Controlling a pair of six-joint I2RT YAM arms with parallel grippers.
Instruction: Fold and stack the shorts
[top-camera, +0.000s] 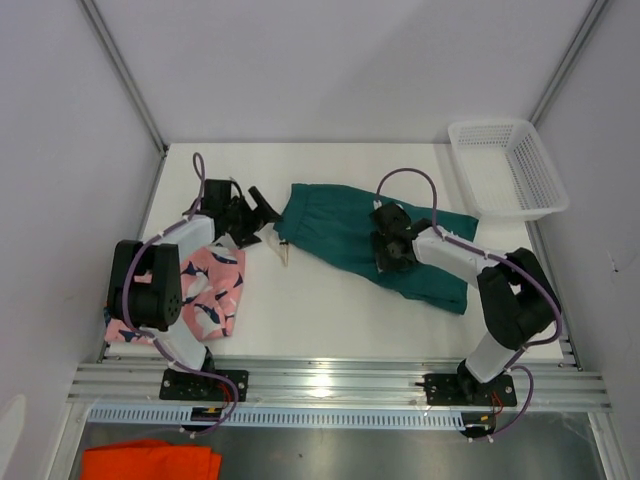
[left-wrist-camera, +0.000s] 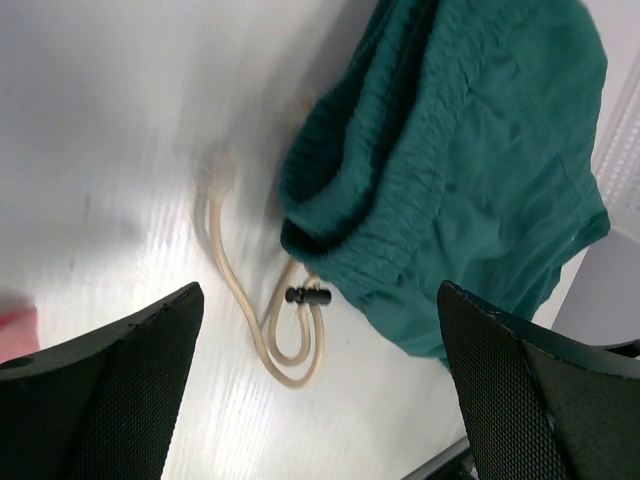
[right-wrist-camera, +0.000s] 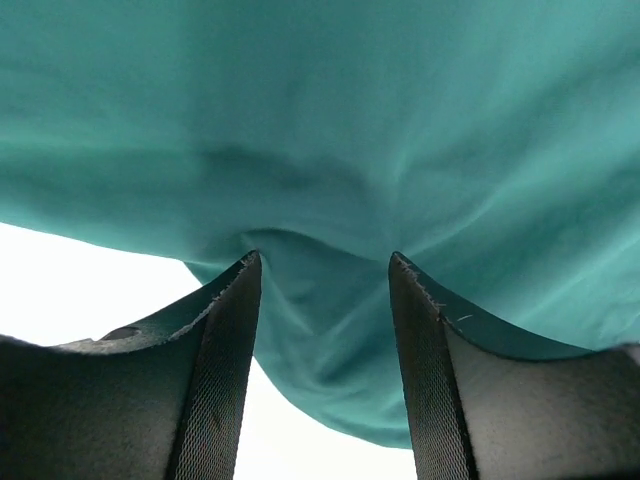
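Note:
Teal green shorts (top-camera: 335, 232) lie spread across the middle of the table, waistband to the left. Their cream drawstring (left-wrist-camera: 232, 285) with a black toggle (left-wrist-camera: 307, 295) trails onto the table. My left gripper (top-camera: 262, 215) hovers open just left of the waistband (left-wrist-camera: 400, 230), with nothing between its fingers (left-wrist-camera: 130, 390). My right gripper (top-camera: 386, 250) points down onto the middle of the teal shorts (right-wrist-camera: 320, 110); its jaws stand apart with nothing between them. Pink shark-print shorts (top-camera: 215, 290) lie at the left, partly under the left arm.
A white mesh basket (top-camera: 505, 165) stands at the back right corner. An orange cloth (top-camera: 150, 460) lies below the table's near rail. Grey walls close in the table on the left, back and right.

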